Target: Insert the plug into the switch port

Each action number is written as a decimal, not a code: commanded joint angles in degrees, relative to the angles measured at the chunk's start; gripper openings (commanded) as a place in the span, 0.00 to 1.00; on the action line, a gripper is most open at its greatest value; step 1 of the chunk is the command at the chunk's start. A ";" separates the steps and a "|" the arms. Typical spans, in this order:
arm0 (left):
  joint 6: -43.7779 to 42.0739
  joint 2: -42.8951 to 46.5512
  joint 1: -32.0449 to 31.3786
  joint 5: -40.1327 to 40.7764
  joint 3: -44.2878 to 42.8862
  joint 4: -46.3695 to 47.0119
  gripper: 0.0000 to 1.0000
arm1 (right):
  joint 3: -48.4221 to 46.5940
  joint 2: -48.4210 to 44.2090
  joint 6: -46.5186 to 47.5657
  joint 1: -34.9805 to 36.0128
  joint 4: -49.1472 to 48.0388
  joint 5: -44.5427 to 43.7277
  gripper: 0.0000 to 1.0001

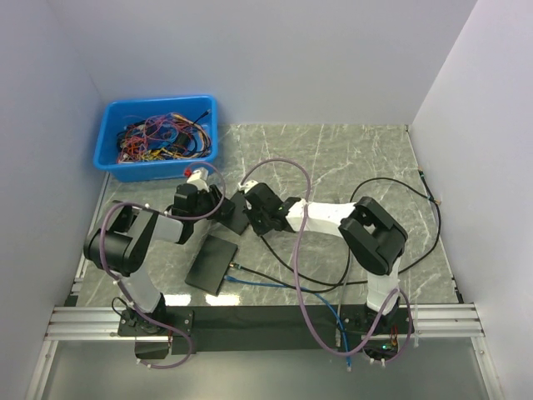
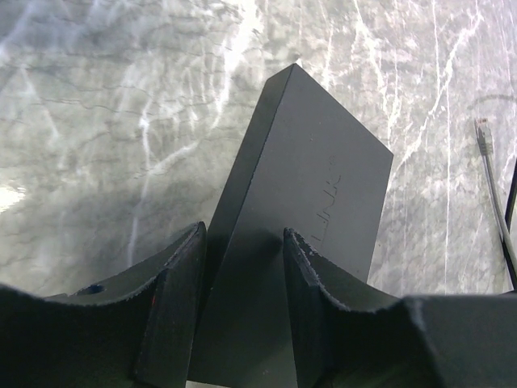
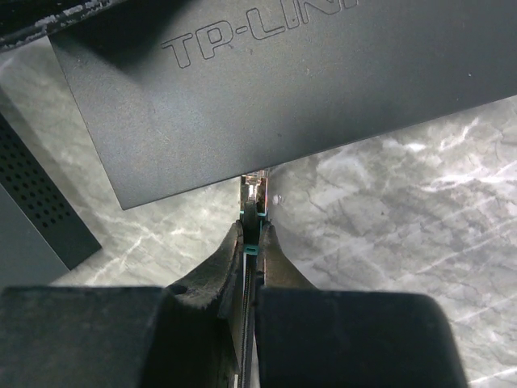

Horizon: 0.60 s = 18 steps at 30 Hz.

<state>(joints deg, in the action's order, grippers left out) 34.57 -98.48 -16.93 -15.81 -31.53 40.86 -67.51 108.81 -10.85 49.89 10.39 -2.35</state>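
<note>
The left gripper [image 2: 242,234] clasps the black switch [image 2: 311,182] from both sides, a finger [image 2: 174,299] pressed to each flank, holding it tilted over the marble table [image 2: 97,121]. The right gripper [image 3: 252,230] is clenched tight on the plug [image 3: 253,196] - its tip meets the switch's lower edge, just under the dark lettering, though I cannot tell whether it sits in a port. Both grippers meet near the table's middle. A second flat black box [image 1: 210,262] lies just in front of them with a blue cable [image 1: 266,285] running from it - and a blue bin [image 1: 141,171] of tangled wires stands at the far left corner.
</note>
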 commanded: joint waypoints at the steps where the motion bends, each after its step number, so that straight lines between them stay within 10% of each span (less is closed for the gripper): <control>1: 0.33 -0.31 -3.20 -7.83 -0.29 1.42 0.47 | 1.93 -3.51 1.01 0.39 -7.75 2.09 0.00; 18: -2.05 9.79 -4.08 1.39 -2.21 -13.78 0.47 | 6.07 -7.21 1.01 0.39 -11.37 3.59 0.00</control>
<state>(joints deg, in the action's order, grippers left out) 32.14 -92.99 -19.42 -13.61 -31.53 30.57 -60.38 104.27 -10.28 49.89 5.52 1.61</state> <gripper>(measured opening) 0.474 0.046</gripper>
